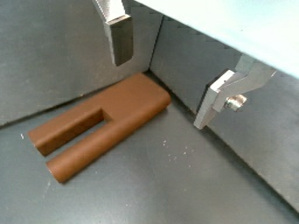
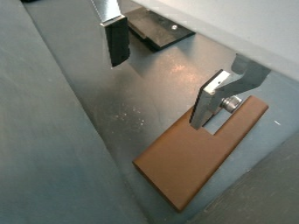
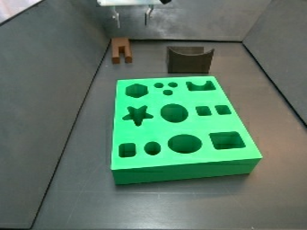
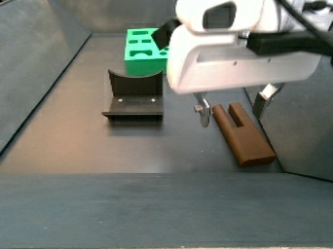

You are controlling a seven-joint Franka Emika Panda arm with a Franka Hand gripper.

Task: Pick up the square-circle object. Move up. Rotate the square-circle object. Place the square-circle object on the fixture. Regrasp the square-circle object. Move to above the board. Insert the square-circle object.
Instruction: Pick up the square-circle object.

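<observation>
The gripper hangs with its fingers spread wide and empty, just above the solid end of the square-circle object. That piece lies flat on the floor, close beside the fixture and beyond it from the board. It looks rigid, light and smooth-sided, so pinching across its solid end seems safest.

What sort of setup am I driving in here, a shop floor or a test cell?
Most likely a lab test cell: a bare grey floor boxed in by grey walls, a green board of shaped cutouts, the fixture, and the square-circle object lying under the open gripper.
</observation>
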